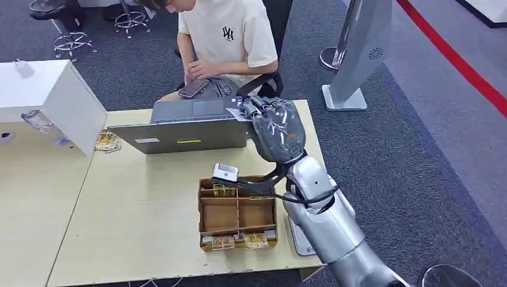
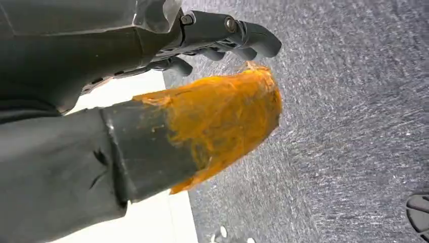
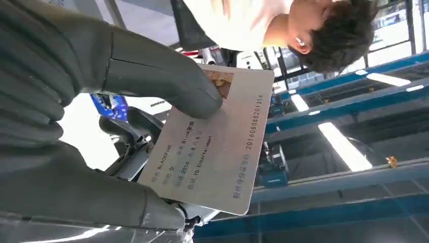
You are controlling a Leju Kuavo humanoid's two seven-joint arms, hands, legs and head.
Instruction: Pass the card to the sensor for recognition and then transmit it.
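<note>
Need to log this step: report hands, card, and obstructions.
Right hand holds the card raised near the laptop. Left hand holds nothing, fingers open over carpet. Sensor sits beside the tray; nothing on it.

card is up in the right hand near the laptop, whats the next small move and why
Probably ease the right hand a little further toward the seated person. The card is pinched in that hand, raised over the far table edge beside the laptop, while the scanner sits behind it near the tray, so the hand-over seems next.
</note>
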